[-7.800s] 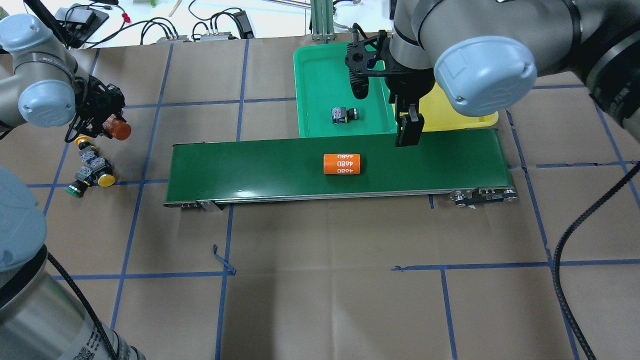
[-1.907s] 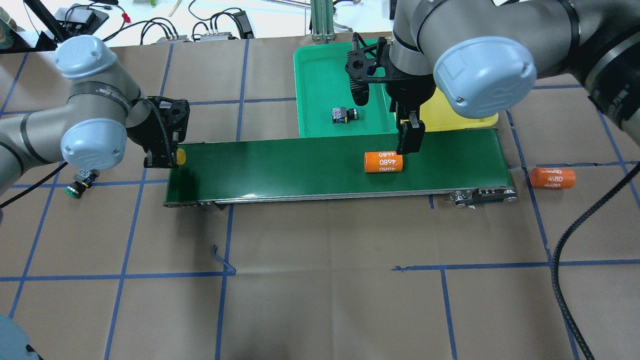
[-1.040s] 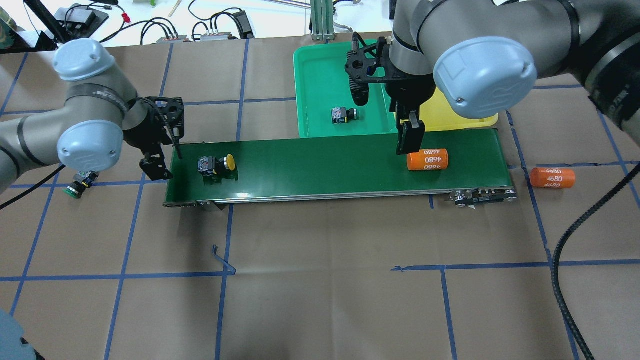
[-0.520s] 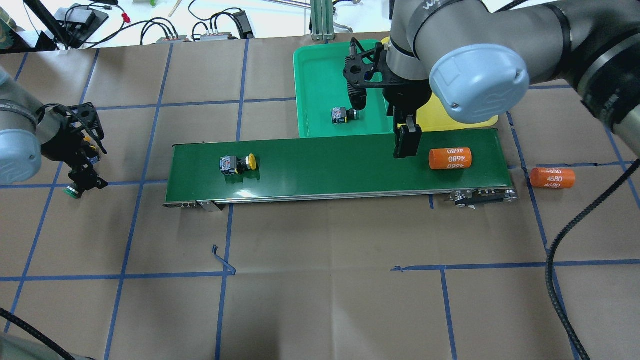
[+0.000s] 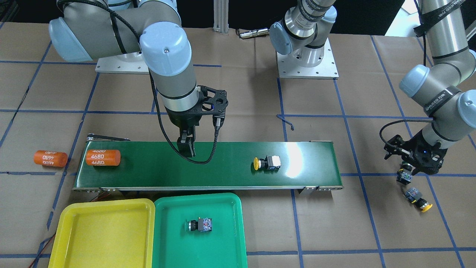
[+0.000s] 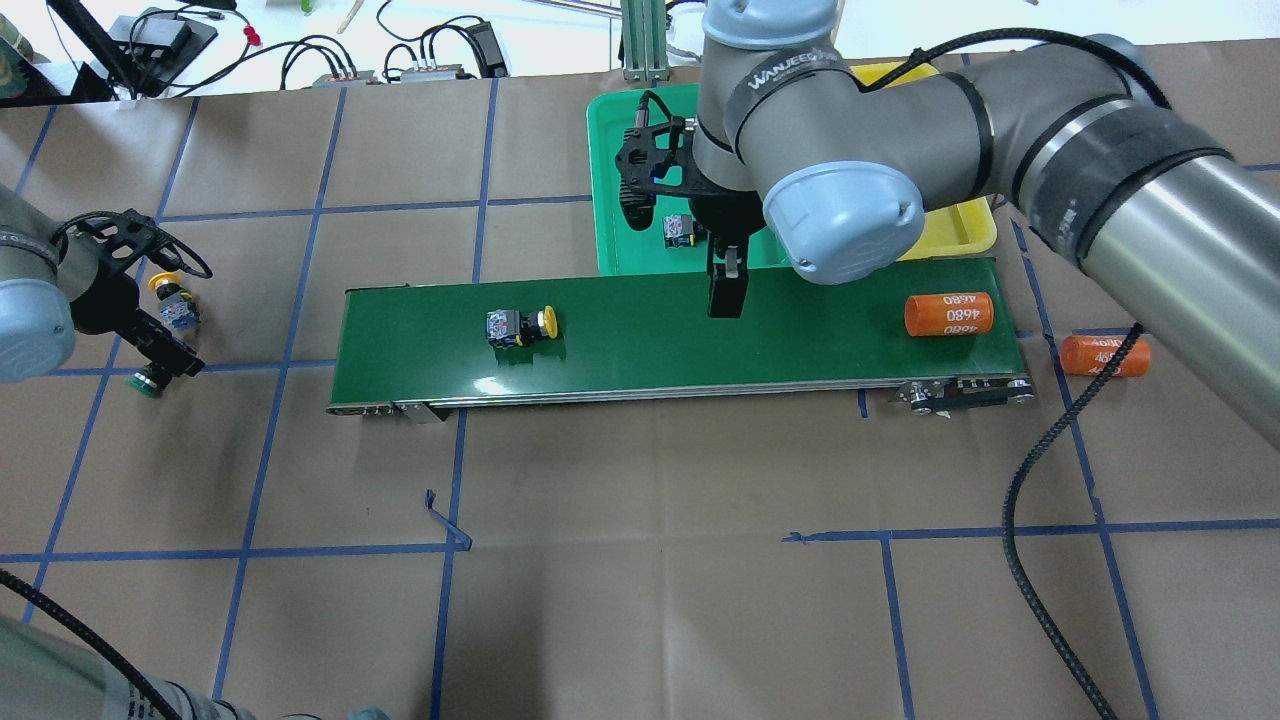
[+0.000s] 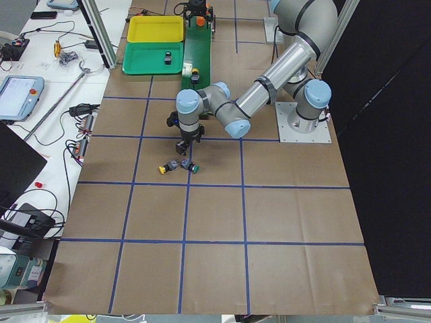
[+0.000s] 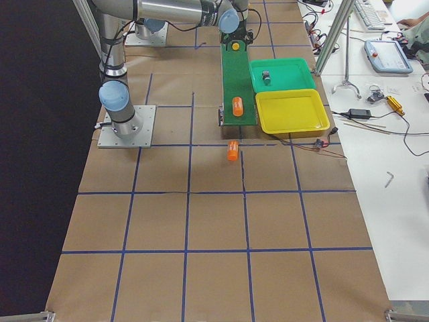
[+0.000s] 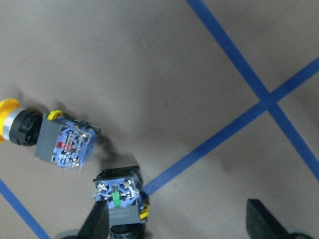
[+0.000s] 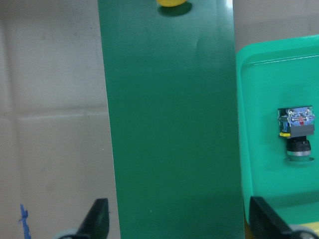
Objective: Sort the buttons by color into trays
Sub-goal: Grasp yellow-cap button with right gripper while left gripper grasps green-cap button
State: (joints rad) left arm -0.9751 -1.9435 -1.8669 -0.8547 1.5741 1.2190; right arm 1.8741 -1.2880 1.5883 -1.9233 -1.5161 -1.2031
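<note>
likely light, rigid yellow button lies on the conveyor belt, short of the open right gripper; pinch its blocky body, not the cap; left gripper open over a green button.

One button lies on the belt left of the right jaws, another button in the tray beyond; two buttons sit below the left jaws.

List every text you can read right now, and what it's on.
"4680", repeated, on the belt cylinder.
"4680", repeated, on the table cylinder.
"WANJEED" on the right arm and on the left arm.
Stickers on the buttons: too small to read.
</note>
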